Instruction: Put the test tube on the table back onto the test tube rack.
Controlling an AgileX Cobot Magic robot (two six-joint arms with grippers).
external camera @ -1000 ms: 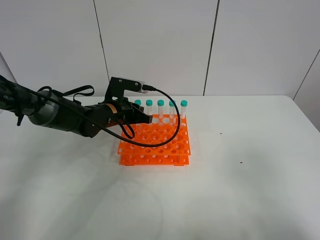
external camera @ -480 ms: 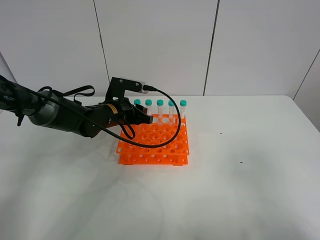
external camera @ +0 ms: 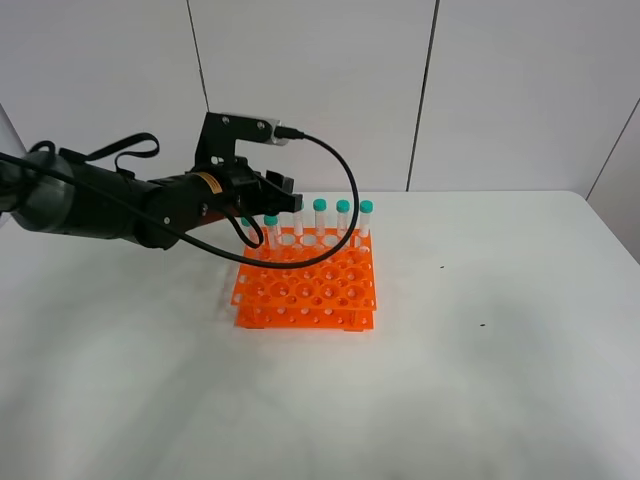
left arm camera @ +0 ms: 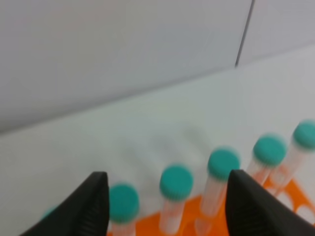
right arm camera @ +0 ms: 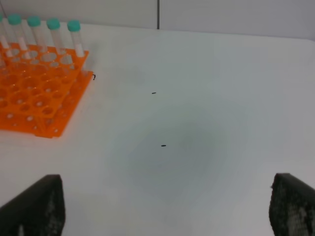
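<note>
The orange test tube rack (external camera: pixel 305 285) stands on the white table (external camera: pixel 480 380). Several teal-capped test tubes (external camera: pixel 343 218) stand upright in its back row. The leftmost one (external camera: pixel 270 230) stands just below my left gripper (external camera: pixel 275 203), which hovers open and empty above the rack's back left corner. In the left wrist view the open gripper (left arm camera: pixel 170 206) frames the blurred caps of the tubes (left arm camera: pixel 176 182). No tube lies on the table in any view. My right gripper (right arm camera: pixel 162 206) is open and empty over bare table, to the right of the rack (right arm camera: pixel 34 98).
A black cable (external camera: pixel 345 190) loops from the left wrist over the rack. Small dark specks (right arm camera: pixel 163 145) mark the table right of the rack. A white panelled wall (external camera: pixel 320 90) stands behind the table.
My left gripper has lifted up off the rack's back row. A tube now shows standing at the back left where the gripper was. The rack has shifted slightly left.
</note>
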